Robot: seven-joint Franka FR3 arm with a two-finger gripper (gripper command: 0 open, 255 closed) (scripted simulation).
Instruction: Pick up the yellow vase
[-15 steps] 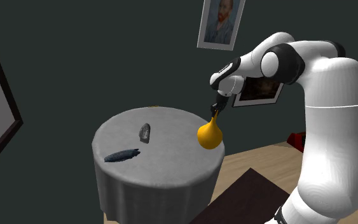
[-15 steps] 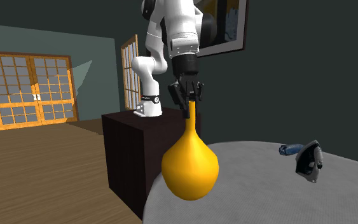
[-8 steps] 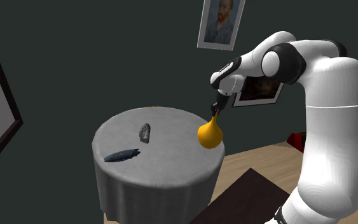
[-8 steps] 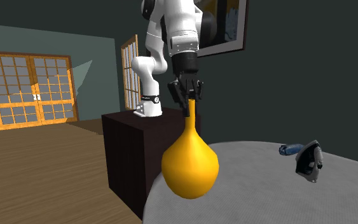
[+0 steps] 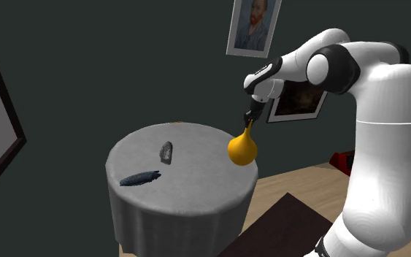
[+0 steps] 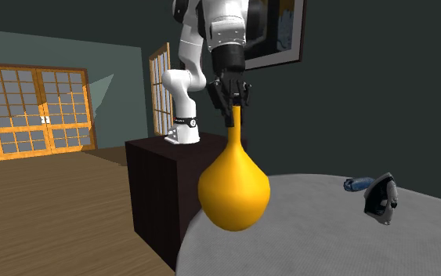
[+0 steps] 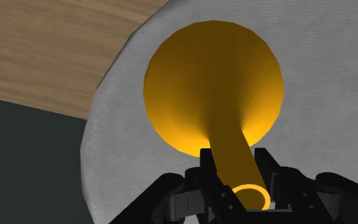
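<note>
The yellow vase has a round belly and a thin neck. It hangs upright just above the round grey table, near the edge at the shoulder view's right. My black gripper is shut on the top of its neck. In the second exterior view the yellow vase hangs from the gripper in front of the table's left rim. In the wrist view the fingers clasp the neck of the vase, whose belly hangs over the tabletop.
A dark grey object and a dark blue object lie on the table, away from the vase. Framed pictures hang on the dark wall behind. The dark stand is beside the table, on a wooden floor.
The gripper has risen a little with the vase held in it, so the vase's belly hangs higher above the table. The objects on the table have not moved.
</note>
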